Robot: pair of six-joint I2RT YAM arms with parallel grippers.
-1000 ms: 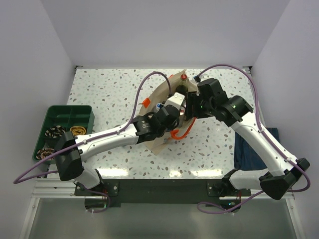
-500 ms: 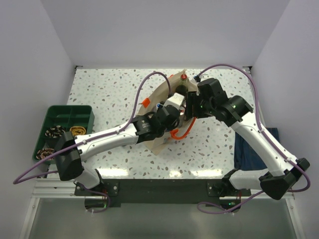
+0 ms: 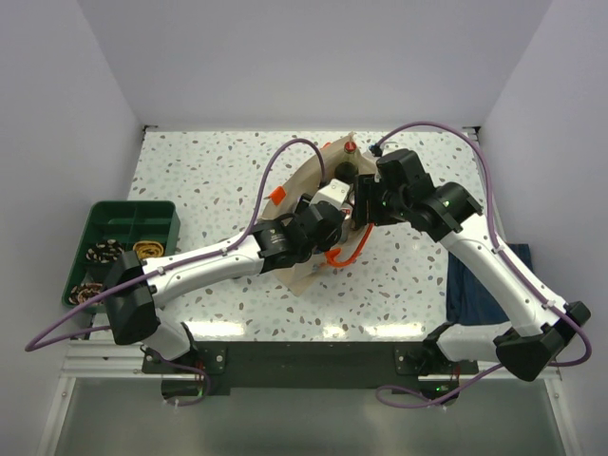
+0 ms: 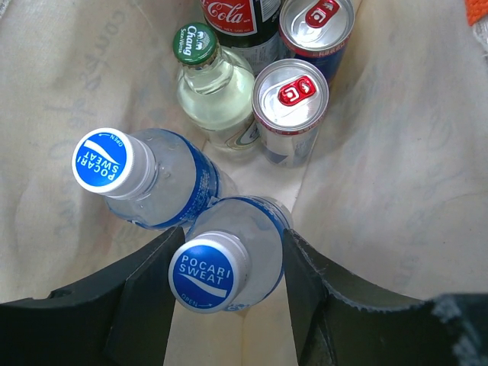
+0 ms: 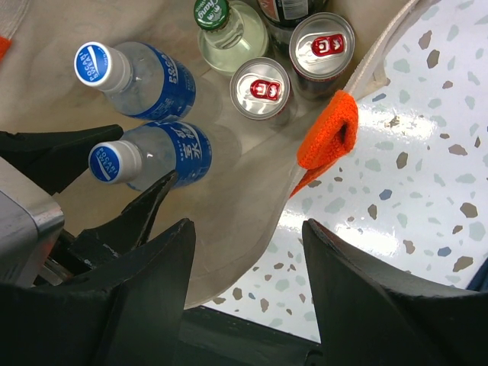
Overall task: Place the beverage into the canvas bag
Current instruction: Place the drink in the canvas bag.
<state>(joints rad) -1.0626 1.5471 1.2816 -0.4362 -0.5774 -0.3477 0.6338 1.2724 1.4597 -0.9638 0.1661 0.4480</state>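
Speckled table. Canvas bag at mid-table, mouth up, under both wrists. Right gripper over the bag's rim, jaws wide apart, holding nothing. Left gripper down inside the bag, jaws parted either side of an upright Pocari Sweat bottle; contact unclear. Alongside: second Pocari bottle, green-capped bottle, two cans.
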